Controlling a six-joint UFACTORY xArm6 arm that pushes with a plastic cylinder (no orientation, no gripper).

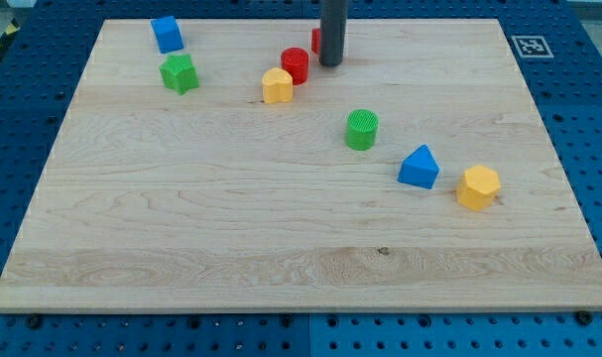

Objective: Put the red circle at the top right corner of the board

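The red circle (pixel 296 64) is a short red cylinder near the view's top centre of the wooden board (pixel 181 228). It touches a yellow rounded block (pixel 277 86) at its lower left. My dark rod comes down from the view's top, and my tip (pixel 330 64) rests on the board just right of the red circle, a small gap apart. A second red block (pixel 317 40) is mostly hidden behind the rod. The board's top right corner (pixel 494 25) is far to the right.
A blue block (pixel 167 34) and a green star block (pixel 180 73) sit at the top left. A green cylinder (pixel 361 130), a blue triangular block (pixel 420 167) and a yellow hexagon (pixel 477 187) run diagonally towards the right. A fiducial marker (pixel 532 46) lies off the top right corner.
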